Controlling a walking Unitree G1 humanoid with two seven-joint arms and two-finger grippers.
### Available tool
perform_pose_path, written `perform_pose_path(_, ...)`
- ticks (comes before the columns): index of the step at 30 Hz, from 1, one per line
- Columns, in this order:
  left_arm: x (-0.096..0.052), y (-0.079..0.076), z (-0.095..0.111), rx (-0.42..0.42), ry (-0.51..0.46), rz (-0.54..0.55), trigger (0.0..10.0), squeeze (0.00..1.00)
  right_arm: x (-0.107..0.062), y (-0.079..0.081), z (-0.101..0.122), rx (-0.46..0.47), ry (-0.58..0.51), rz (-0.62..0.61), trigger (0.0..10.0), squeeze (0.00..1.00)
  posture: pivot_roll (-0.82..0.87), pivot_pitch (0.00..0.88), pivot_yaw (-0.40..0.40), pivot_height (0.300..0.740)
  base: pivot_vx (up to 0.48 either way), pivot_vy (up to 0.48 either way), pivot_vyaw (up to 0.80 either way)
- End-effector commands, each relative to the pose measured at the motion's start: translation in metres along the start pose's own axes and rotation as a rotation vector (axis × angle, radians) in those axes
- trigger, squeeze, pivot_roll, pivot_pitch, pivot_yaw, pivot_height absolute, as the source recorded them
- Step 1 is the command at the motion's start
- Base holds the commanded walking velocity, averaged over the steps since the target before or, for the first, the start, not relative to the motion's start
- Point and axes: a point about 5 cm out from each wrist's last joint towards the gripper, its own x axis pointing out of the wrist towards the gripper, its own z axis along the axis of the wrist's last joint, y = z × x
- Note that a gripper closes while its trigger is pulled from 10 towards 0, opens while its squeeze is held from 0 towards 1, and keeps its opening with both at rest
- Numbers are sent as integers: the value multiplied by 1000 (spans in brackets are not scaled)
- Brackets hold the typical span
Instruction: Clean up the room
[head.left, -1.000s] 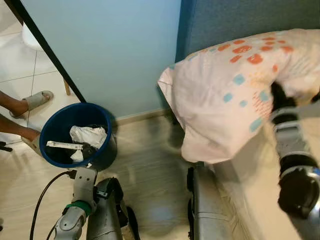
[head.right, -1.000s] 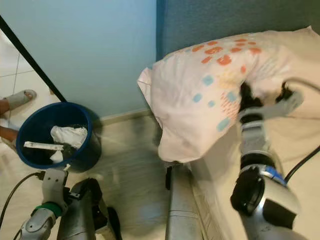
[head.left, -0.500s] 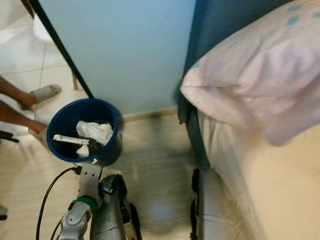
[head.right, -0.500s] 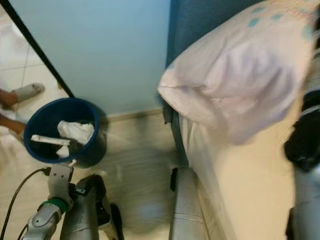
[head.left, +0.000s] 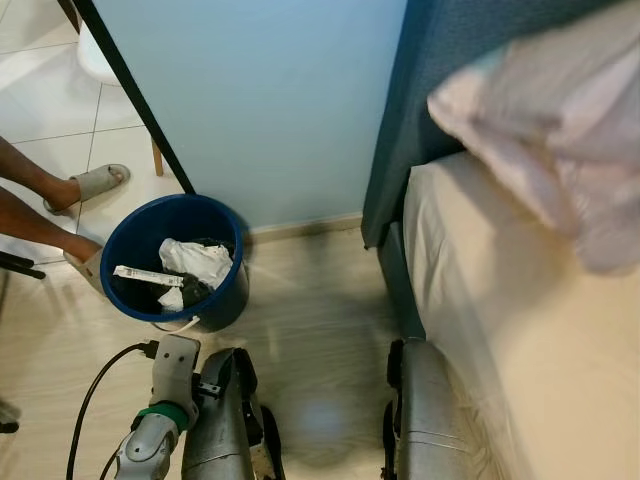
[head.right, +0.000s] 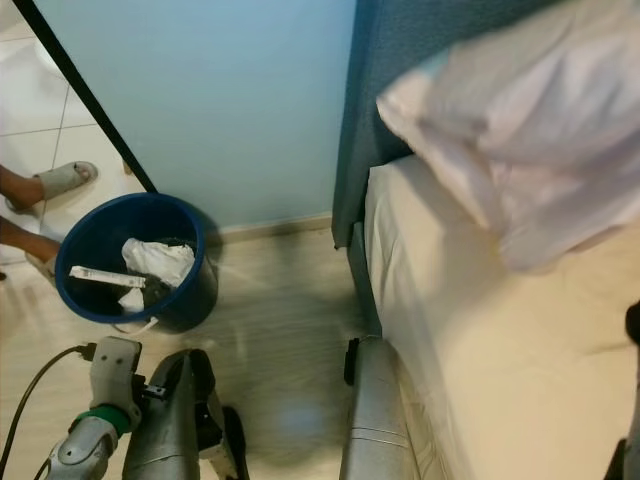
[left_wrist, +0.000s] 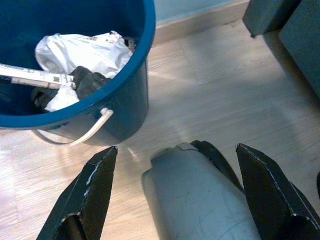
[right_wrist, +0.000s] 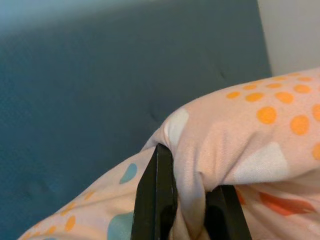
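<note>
1. Left eye view. A pale pink pillow, blurred, hangs above the cream mattress at the head of the bed, against the dark blue headboard. On the floor to the robot's left stands a blue bin holding crumpled white paper and a flat packet. A person's feet in sandals are beside the bin on the tiled floor. The left arm hangs idle low in the picture.

2. Right eye view. The same scene; the pillow is clear of the mattress along its lower edge, apparently carried rather than resting.

3. Left wrist view. The left gripper points down at the wooden floor with its two black fingers spread wide and nothing between them; the bin with its white handle lies just beyond.

4. Right wrist view. The right gripper is clamped on a bunched fold of the pillow's spotted cover, the cloth pinched between the two black fingers, with the headboard behind.

5. Step in hand, as judged: replacing the pillow at the head of the bed. The next move calls for lowering it onto the mattress near the headboard and then parting the fingers to free the cloth.
</note>
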Motion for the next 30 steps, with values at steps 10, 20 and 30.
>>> perform_pose_path(10, -20, -7, -25, 0, 88, -39, 10000, 0, -29, -44, -31, -156, 119, -59, 10000, 0, -21, 244, 119, 560, 0, 0, 0)
perform_pose_path(20, -19, -8, -24, -1, 92, -64, 10000, 0, -48, -60, -66, -524, 418, -153, 10000, 588, -28, 246, 122, 560, 0, 0, 0)
perform_pose_path(30, -17, -15, -24, -22, 98, -107, 10000, 0, -52, -72, -64, -664, 475, -229, 10000, 1000, -37, 236, 119, 560, 0, 0, 0)
